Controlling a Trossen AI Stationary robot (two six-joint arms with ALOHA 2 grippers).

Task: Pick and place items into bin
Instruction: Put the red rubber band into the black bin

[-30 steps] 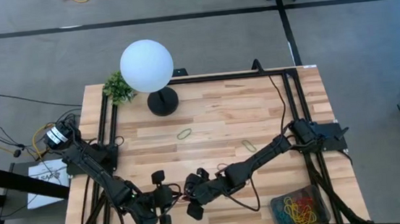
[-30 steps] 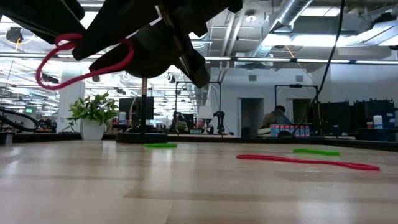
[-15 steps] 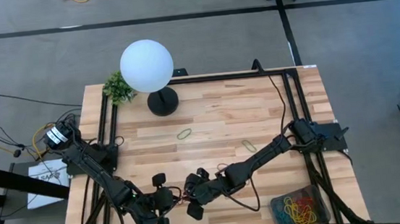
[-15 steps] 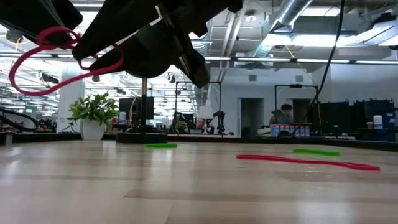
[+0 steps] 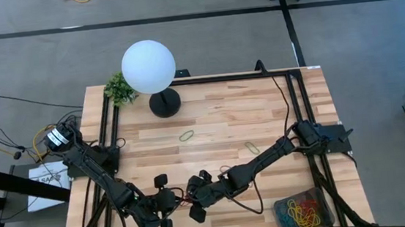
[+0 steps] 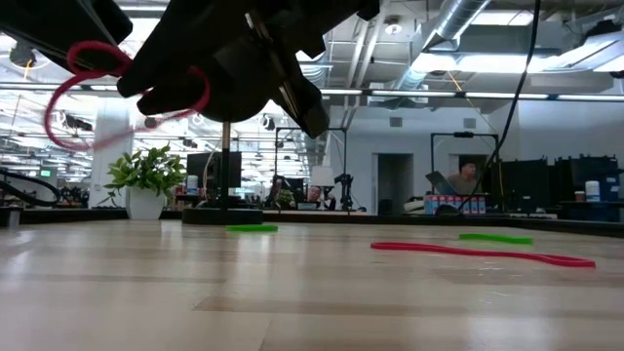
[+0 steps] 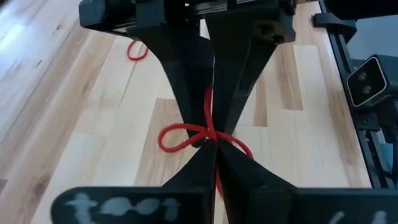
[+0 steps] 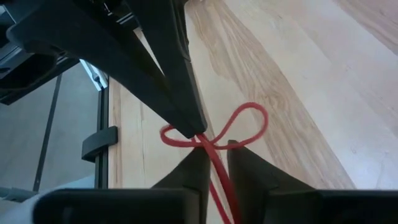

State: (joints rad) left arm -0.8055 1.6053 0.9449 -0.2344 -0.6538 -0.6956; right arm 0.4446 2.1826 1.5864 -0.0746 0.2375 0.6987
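Red band is pinched betw. pressed-together fingers of left gripper at table's front edge, lifted off wood. Right gripper is met tip-to-tip w/ it, fingers slightly apart astride the band. Bin is seen at front-right corner, yellow/red bands inside. Green band is left mid-table.

2 arms, 1 bin, 1 lamp

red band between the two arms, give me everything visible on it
The red rubber band is a thin loop, twisted into a figure-eight with a lobe on each side of the crossing. It hangs in the air above the wooden table, near its front edge. The left pincer is shut on the crossing. The right pincer has a strand running between its nearly closed fingers; whether it grips is unclear.
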